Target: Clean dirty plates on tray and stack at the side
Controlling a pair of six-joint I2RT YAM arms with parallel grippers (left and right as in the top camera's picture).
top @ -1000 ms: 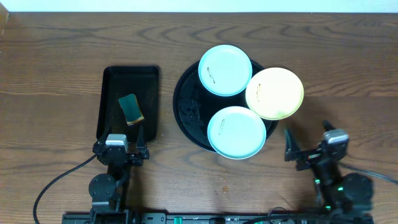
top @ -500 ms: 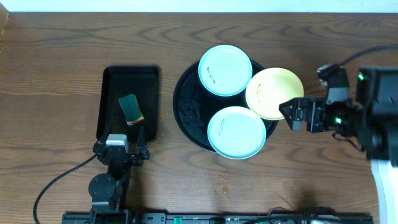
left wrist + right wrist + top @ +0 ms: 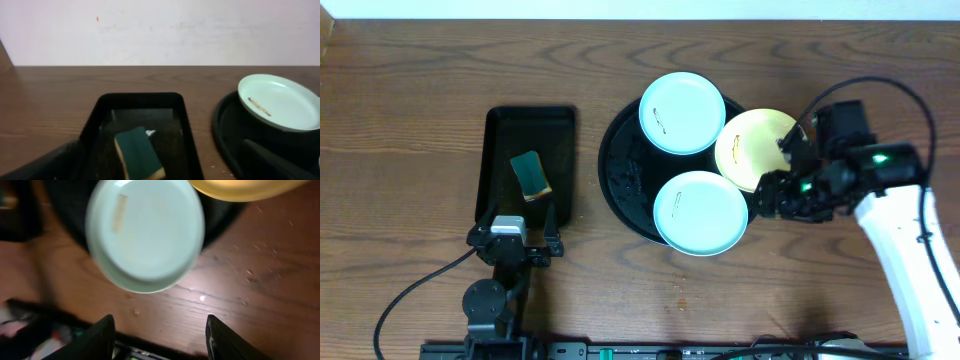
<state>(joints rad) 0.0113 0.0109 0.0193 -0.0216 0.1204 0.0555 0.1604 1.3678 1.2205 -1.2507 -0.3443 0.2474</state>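
My left gripper [image 3: 513, 225] sits at the lower left of the overhead view, its fingers spread wide with nothing between them, just below the near end of the narrow rectangular tray [image 3: 496, 150]. The green sponge [image 3: 530, 175] lies inside that tray, slightly askew. My right gripper [image 3: 160, 320] is also parted and empty. In the right wrist view, which is blurred, its two dark fingers stand at the bottom edge over bare, speckled wood. Overhead, that arm comes up from the lower right corner, and its wrist covers the lower right edge of the yellow plate [image 3: 750, 148]. Above my right fingers in the wrist view is the nearer mint plate [image 3: 700, 212] with a small brown smear on its left. It rests on the lower part of the round black tray [image 3: 623, 170] and overhangs the rim toward me. The yellow plate sits to the right of centre, partly on the tray and partly past its right rim, also with a brown smear. The other mint plate [image 3: 682, 112] lies at the top of the tray — its edge meets the yellow one, and it carries a streak of brown too. All three plates are on the tray. None lies on the wood tabletop [image 3: 410, 150] that stretches across the left and top of the frame to a pale wall.
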